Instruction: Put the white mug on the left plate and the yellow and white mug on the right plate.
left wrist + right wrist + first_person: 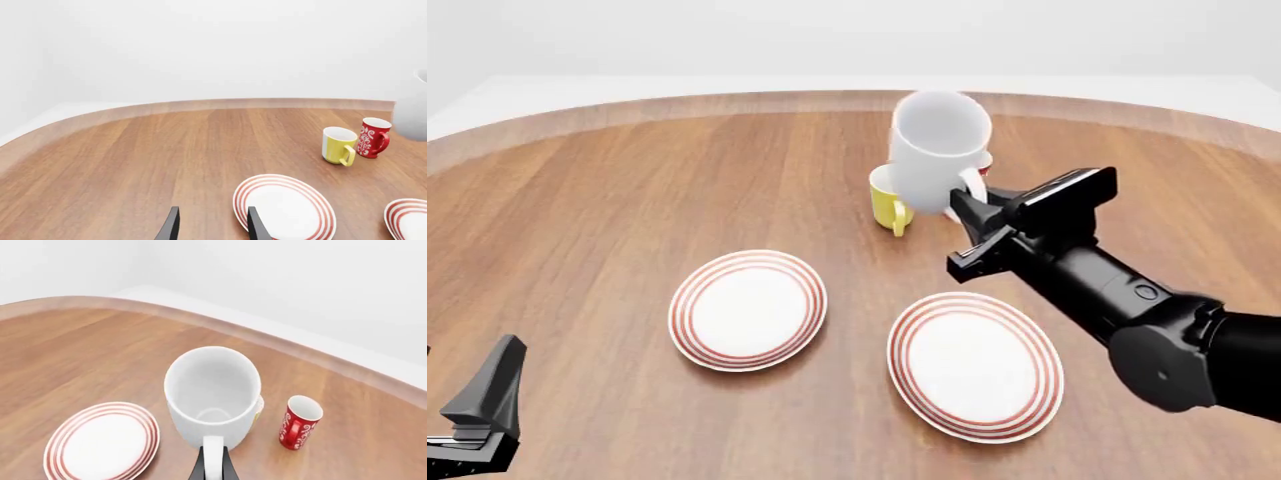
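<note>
Wooden table [133,165] fills the left wrist view; the left pincer [212,225] is wide, beside the left plate [283,207]. Front view: the right pincer [970,205] holds the white mug [938,145] by its handle, lifted before the yellow and white mug [888,205]. Right wrist view: same grip.

White mug [940,150] airborne, upright, over yellow and white mug [889,203], which stands on table beyond both plates. Left plate [747,309], right plate [976,365] bare, red-ringed.

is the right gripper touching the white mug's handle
Touching. In the right wrist view the right gripper has its fingers closed on both sides of the white mug's handle, no gap showing.
</note>
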Robot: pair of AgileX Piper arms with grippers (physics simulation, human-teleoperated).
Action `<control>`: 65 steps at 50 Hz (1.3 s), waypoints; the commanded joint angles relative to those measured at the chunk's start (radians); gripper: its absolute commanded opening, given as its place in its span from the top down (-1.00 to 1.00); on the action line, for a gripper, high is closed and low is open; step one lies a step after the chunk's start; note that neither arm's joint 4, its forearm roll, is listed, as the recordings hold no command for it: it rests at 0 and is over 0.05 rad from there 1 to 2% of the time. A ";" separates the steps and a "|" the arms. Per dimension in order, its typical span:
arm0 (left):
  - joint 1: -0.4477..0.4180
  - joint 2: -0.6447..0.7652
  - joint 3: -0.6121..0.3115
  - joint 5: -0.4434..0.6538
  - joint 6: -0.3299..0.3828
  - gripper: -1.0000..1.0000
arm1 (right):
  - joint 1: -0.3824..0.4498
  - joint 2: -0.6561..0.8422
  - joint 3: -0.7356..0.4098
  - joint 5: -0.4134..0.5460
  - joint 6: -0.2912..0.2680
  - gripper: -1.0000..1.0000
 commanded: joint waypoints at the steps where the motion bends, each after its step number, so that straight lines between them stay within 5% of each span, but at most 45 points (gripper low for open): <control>1: 0.000 0.000 0.000 0.000 0.000 -1.00 | 0.040 0.054 -0.043 -0.010 0.006 1.00; 65: 0.000 0.000 0.000 0.000 0.000 -1.00 | 0.207 0.302 -0.188 -0.038 0.031 1.00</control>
